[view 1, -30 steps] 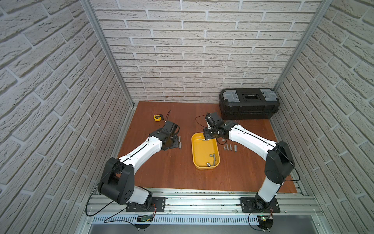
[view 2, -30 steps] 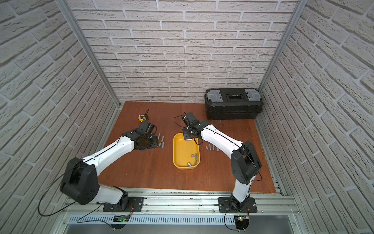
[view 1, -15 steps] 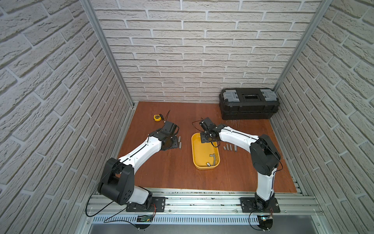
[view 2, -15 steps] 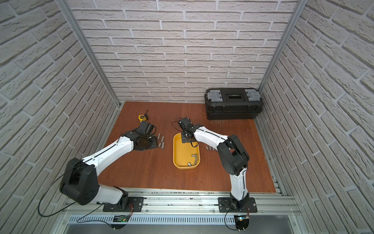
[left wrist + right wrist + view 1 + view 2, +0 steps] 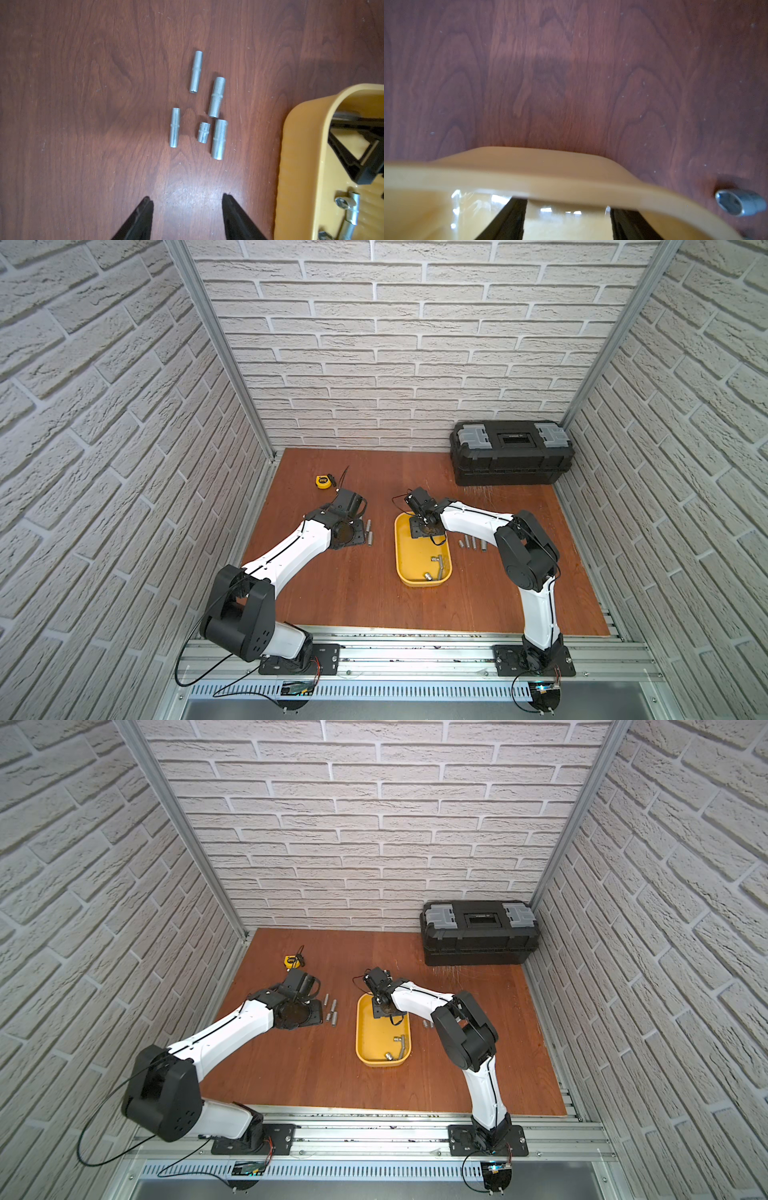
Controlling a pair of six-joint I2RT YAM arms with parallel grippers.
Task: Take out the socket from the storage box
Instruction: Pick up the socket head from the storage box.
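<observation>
Five sockets (image 5: 216, 96) (clear only from left wrist) lie beside storage box (image 5: 301, 145).

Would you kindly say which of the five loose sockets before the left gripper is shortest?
The stubby socket, flanked by a thin socket and a thick socket.

Robot test cell, faux-brick walls (image 5: 395, 344), aluminium rail (image 5: 415, 653), wooden tabletop (image 5: 374, 593)

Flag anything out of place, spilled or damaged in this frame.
Nothing is spilled or broken. The storage box sits flat on the table, and sockets lie in loose groups either side of it. Only oddity: pale scuff marks in front of the black toolbox.
</observation>
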